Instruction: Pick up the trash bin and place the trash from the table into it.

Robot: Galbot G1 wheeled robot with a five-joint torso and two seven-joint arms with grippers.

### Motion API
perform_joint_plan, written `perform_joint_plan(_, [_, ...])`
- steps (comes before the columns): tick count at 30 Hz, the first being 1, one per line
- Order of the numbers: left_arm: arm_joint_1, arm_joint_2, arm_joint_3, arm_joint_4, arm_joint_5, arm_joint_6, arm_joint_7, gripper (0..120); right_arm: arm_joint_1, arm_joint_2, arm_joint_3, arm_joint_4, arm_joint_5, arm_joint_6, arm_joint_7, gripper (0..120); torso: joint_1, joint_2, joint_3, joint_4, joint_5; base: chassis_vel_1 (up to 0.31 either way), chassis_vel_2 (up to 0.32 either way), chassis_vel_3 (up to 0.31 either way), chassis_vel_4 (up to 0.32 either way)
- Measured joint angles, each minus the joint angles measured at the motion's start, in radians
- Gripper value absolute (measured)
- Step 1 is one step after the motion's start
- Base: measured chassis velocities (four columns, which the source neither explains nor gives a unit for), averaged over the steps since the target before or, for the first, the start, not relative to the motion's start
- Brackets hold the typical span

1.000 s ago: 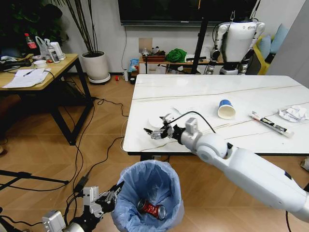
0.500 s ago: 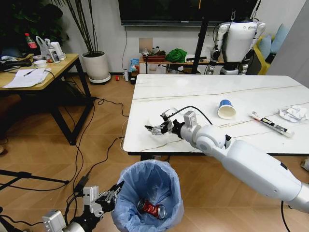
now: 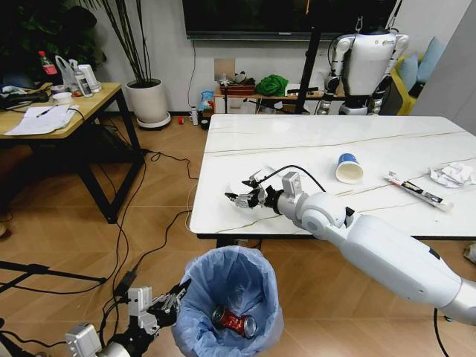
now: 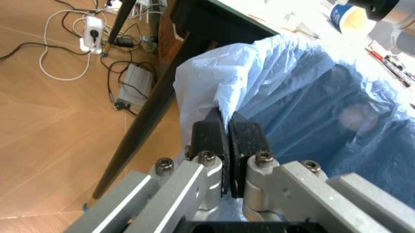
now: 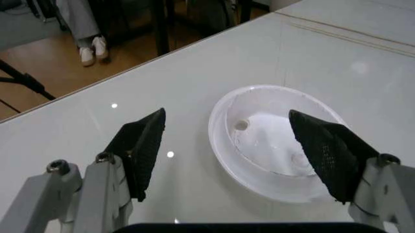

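The trash bin (image 3: pixel 230 297), lined with a light-blue bag, hangs low in front of the table (image 3: pixel 297 141), with a crushed red can (image 3: pixel 233 322) inside. My left gripper (image 3: pixel 175 297) is shut on the bag-covered rim (image 4: pixel 214 97), its fingers (image 4: pixel 209 138) pressed together. My right gripper (image 3: pixel 239 190) is open just above the table's near left part. Its fingertips (image 5: pixel 147 141) straddle the flat white disc (image 5: pixel 275 143). Farther right lie the white cup with a blue band (image 3: pixel 348 168), the long wrapper (image 3: pixel 416 191) and a crumpled paper (image 3: pixel 451 175).
A wooden desk (image 3: pixel 59 111) with papers and bottles stands at the left. A white plant pot (image 3: pixel 147 100) is against the back wall. Another white robot (image 3: pixel 364 63) stands behind the table. Cables (image 3: pixel 160 223) run over the wooden floor.
My right gripper has moved a little farther onto the table and now hangs over the disc. The left gripper and the bin have stayed where they were.
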Motion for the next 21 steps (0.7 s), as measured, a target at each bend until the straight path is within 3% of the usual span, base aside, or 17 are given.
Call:
perform_joint_plan(4, [-0.001, 0.001, 0.0, 0.0, 0.0, 0.0, 0.0, 0, 0.002, -0.005, -0.004, -0.006, -0.001, -0.004, -0.004, 63, 0.0, 0.0, 0.0, 0.0, 0.0, 0.0, 0.0, 0.0, 0.0])
perform_joint_plan(7, [-0.002, 0.003, 0.0, 0.0, -0.002, 0.0, 0.0, 0, -0.001, -0.008, -0.006, -0.009, -0.004, -0.005, -0.006, 48, 0.0, 0.0, 0.0, 0.0, 0.0, 0.0, 0.0, 0.0, 0.0])
perform_joint_plan(14, [-0.003, 0.004, 0.0, 0.0, -0.004, 0.0, 0.0, 0, -0.011, -0.012, -0.007, -0.009, -0.01, -0.008, -0.007, 27, 0.0, 0.0, 0.0, 0.0, 0.0, 0.0, 0.0, 0.0, 0.0])
perform_joint_plan(15, [-0.003, 0.004, 0.0, 0.0, -0.004, 0.001, 0.0, 0, -0.013, -0.013, -0.007, -0.008, -0.011, -0.008, -0.007, 19, 0.0, 0.0, 0.0, 0.0001, 0.0, 0.0, 0.0, 0.0, 0.0])
perform_joint_plan(17, [-0.003, 0.004, 0.0, 0.0, -0.004, 0.001, 0.0, 0, -0.014, -0.013, -0.007, -0.008, -0.011, -0.008, -0.007, 18, 0.0, 0.0, 0.0, 0.0002, 0.0, 0.0, 0.0, 0.0, 0.0])
perform_joint_plan(19, [-0.004, 0.004, -0.001, 0.0, -0.005, 0.001, 0.0, 0, -0.019, -0.016, -0.006, -0.008, -0.013, -0.008, -0.007, 6, 0.0, 0.0, 0.0, 0.0, 0.0001, 0.0, 0.0, 0.0, 0.0])
perform_joint_plan(21, [-0.004, 0.003, -0.001, -0.001, -0.005, 0.001, 0.0, 0, -0.02, -0.017, -0.004, -0.007, -0.015, -0.008, -0.008, 4, 0.0, 0.0, 0.0, 0.0, 0.0, 0.0, 0.0, 0.0, 0.0])
